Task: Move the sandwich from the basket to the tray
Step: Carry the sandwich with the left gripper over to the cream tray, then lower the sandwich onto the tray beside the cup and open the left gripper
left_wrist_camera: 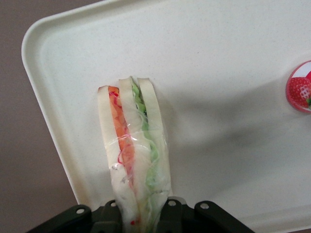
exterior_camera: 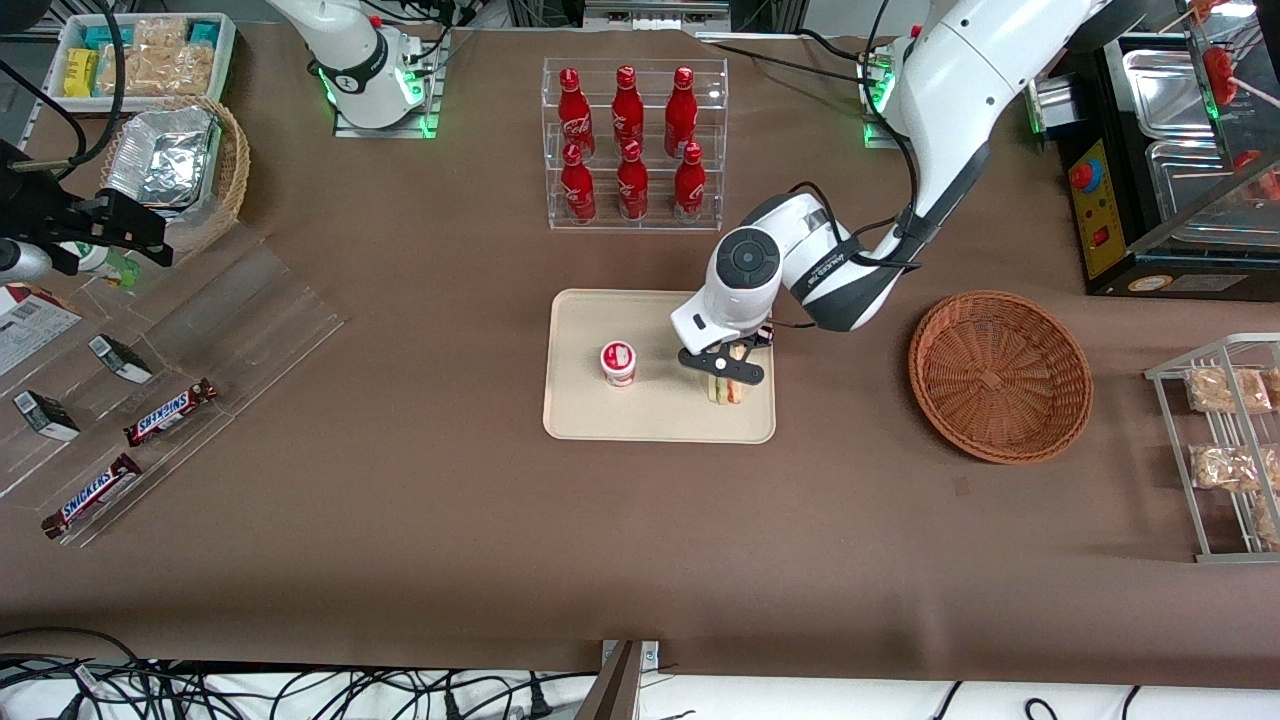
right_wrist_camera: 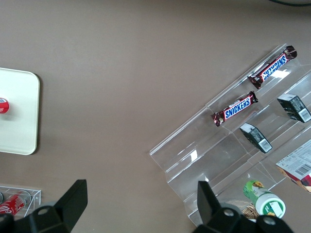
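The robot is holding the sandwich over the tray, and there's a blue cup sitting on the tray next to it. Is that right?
Not quite. The cup on the tray is white with a red strawberry lid, not blue, as the front view shows. The rest holds: the gripper grips the sandwich over the tray, beside the cup.

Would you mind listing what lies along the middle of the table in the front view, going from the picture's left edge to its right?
Snickers bars → yogurt cup on the tray → sandwich held in the gripper → basket → wire rack of bagged snacks.
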Robot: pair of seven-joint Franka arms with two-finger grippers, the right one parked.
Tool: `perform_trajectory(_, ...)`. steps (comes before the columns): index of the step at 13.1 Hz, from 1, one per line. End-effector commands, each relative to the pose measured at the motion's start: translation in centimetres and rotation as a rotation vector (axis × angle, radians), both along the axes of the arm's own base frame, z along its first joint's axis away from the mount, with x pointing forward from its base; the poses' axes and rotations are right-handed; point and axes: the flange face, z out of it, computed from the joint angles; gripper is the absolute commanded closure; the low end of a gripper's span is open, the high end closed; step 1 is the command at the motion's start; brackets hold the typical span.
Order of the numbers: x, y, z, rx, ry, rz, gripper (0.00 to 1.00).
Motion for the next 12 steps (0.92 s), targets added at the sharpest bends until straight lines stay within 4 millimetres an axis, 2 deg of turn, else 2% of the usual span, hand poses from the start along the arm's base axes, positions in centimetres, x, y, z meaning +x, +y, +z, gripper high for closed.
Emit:
perform_trajectory(1,0.2,-0.5,0.4,0.015,-0.022,0.021,0.49)
perform_trajectory(3,0.4,-0.3,1.0,0.019,-0.026,0.026,0.4)
perform_trajectory(5,0.8,0.0,2.6,0.017,-0.041,0.039,0.28)
perform_trajectory(7,1.3,0.5,4.7,0.033,-0.048,0.049,0.23)
perform_trajectory(10,1.7,0.8,7.5,0.002,-0.059,0.09,0.06)
perform_trajectory(12,2.1,1.3,9.1,-0.009,-0.072,0.112,0.03)
